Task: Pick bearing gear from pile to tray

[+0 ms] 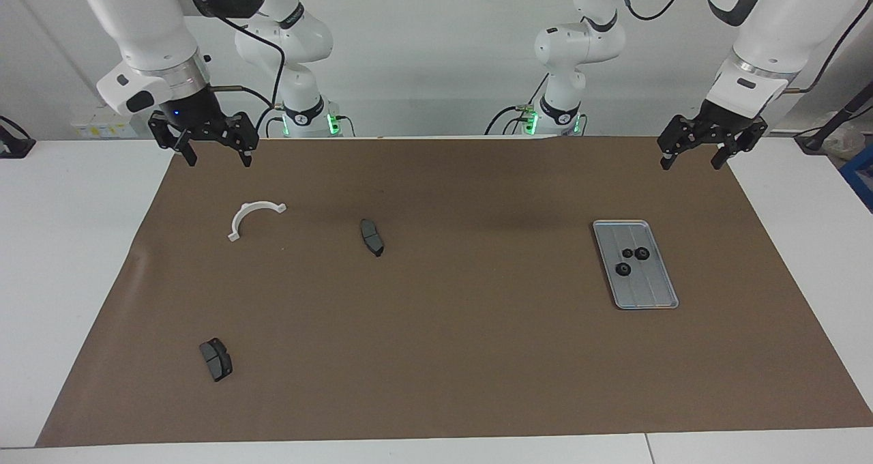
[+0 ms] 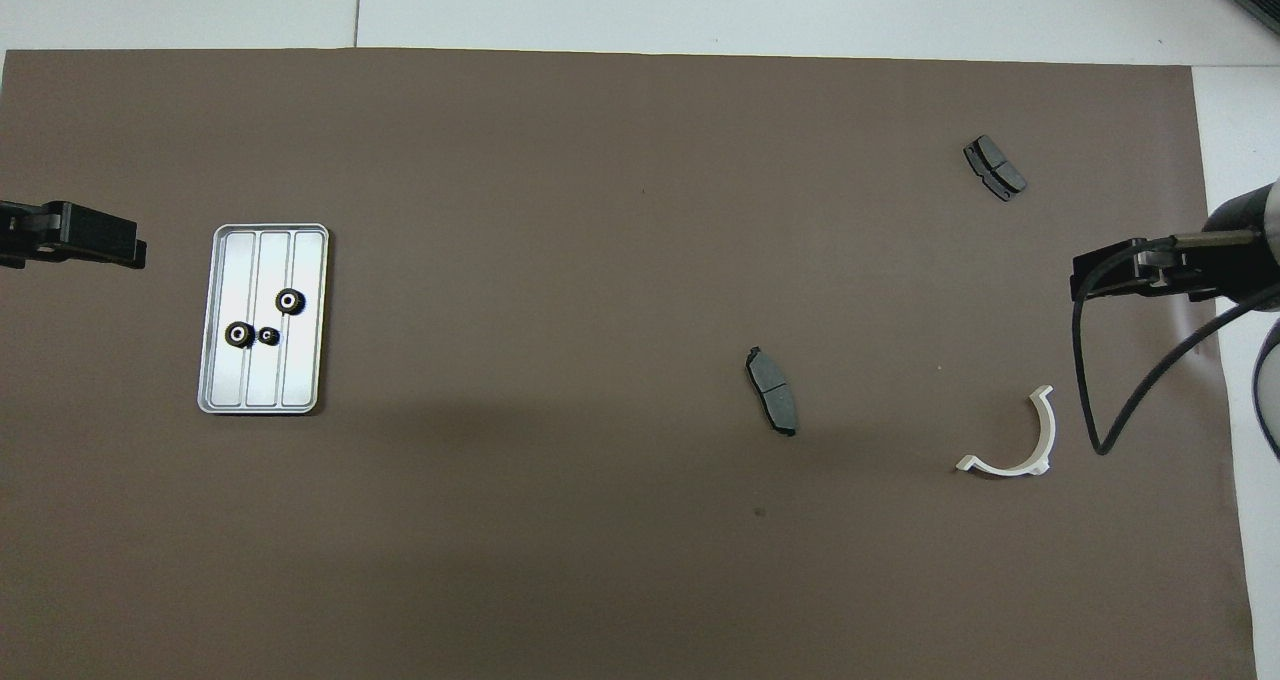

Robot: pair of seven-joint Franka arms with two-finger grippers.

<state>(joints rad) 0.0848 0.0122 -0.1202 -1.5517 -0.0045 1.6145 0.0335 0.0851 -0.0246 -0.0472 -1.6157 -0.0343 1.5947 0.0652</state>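
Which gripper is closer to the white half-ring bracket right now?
Right. The right gripper hangs open just robot-side of the white half-ring bracket; the left gripper hangs open at the other end, above the tray.

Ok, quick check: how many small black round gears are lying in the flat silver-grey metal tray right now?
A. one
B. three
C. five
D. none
B: three small black round gears lie together in the flat silver-grey metal tray, and none shows loose on the brown mat.
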